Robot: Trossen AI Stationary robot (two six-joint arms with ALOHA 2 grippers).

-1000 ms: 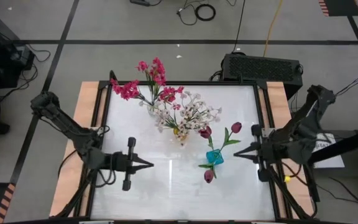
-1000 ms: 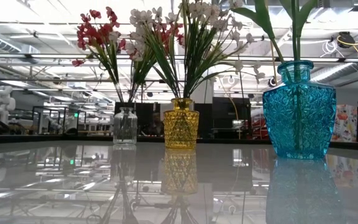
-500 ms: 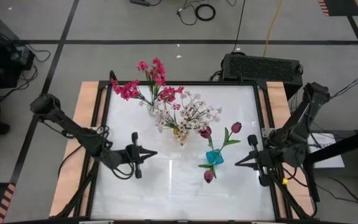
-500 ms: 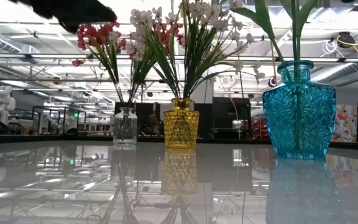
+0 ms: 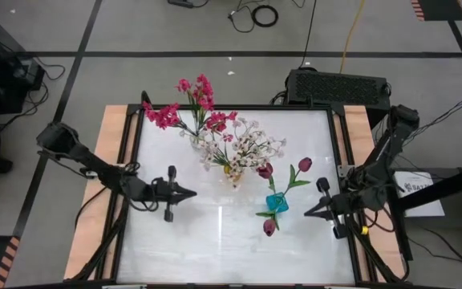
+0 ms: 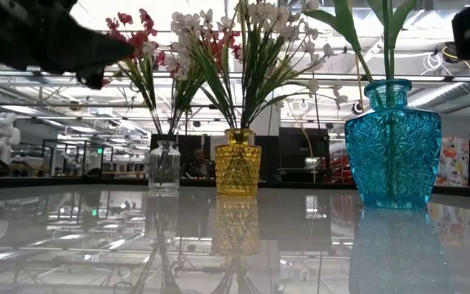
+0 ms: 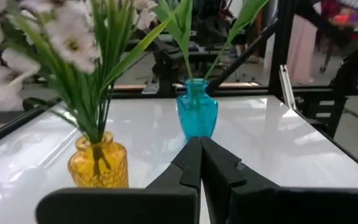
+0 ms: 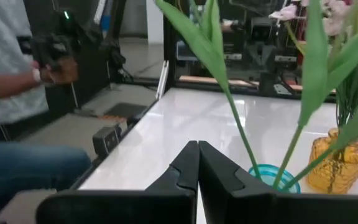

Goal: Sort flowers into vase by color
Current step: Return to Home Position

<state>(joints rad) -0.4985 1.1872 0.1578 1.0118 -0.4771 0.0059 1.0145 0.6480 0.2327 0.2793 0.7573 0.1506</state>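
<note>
High view, flowers (image 5: 245, 149) ahead of left pincer (image 5: 192, 193) (closed)

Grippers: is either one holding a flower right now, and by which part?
Nothing is held. The left gripper and right gripper are both shut with nothing between the fingers. The flowers all stand in the vases.
</note>
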